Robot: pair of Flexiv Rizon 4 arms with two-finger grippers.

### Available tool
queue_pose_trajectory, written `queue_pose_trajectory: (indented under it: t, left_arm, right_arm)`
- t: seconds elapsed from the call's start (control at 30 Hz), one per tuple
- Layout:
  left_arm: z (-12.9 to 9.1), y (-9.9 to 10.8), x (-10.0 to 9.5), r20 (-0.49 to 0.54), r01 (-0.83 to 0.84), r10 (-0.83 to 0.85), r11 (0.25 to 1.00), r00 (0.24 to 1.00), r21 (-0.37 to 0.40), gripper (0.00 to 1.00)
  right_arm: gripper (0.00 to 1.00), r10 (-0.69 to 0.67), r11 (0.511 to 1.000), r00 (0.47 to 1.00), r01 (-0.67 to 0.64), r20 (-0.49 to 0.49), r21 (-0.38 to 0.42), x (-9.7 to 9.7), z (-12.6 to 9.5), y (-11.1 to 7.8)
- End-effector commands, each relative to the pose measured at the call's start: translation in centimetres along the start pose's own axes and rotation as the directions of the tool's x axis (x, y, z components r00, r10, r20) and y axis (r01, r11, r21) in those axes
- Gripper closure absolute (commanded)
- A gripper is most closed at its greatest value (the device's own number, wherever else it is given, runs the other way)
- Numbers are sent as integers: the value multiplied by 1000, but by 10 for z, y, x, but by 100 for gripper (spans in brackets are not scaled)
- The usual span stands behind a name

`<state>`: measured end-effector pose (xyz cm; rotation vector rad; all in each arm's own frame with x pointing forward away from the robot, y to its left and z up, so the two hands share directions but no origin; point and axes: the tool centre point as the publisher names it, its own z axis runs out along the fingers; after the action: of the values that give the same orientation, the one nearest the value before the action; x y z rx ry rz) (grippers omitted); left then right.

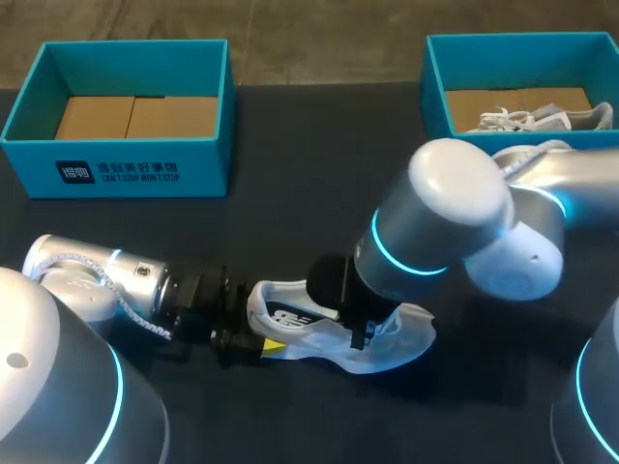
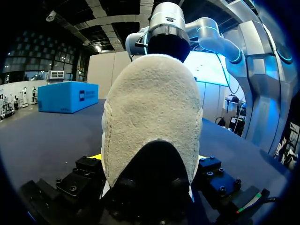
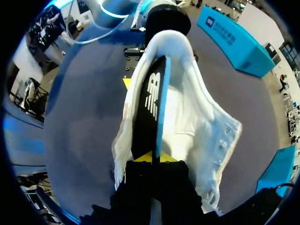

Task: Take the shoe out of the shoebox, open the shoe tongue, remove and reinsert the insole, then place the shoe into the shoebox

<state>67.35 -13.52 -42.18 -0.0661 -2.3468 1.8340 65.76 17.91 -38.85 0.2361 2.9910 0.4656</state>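
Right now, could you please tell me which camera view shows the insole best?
The right wrist view: the black insole stands on edge inside the shoe. Head view shows a sliver; left wrist view only the heel.

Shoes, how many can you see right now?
2. One white shoe lies on the table near the front; a second shoe sits in the far-right shoebox, partly cut off, so more could be hidden there.

Robotics lab workcell: left arm (image 1: 97, 280) and right arm (image 1: 464, 222) reach over a dark table (image 1: 319, 145); the teal left shoebox (image 1: 135, 169) and right shoebox (image 1: 437, 87) stand at the table's far edge.
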Motion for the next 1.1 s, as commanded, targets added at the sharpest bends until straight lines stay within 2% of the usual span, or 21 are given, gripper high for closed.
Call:
queue_pose_trajectory:
  t: [0.03,0.33,0.8,0.9,1.07,1.1]
  left_arm:
    - [0,2,-2,1,2,-2,1000,1000,-4,100]
    - [0,2,-2,1,2,-2,1000,1000,-4,100]
    - [0,2,-2,1,2,-2,1000,1000,-4,100]
    - [0,2,-2,1,2,-2,1000,1000,-4,100]
    - [0,2,-2,1,2,-2,1000,1000,-4,100]
    - [0,2,-2,1,2,-2,1000,1000,-4,100]
  right_arm:
    - [100,-7,995,1000,9,18,-99,4,-12,-10]
    - [100,-34,979,999,40,35,-199,1,-16,-10]
    - [100,-97,955,994,106,47,-276,-3,-25,0]
    - [100,-104,956,994,112,43,-273,-5,-25,4]
    - [100,-115,971,993,118,25,-209,-6,-24,14]
    - [91,-118,971,993,121,23,-204,-5,-24,16]
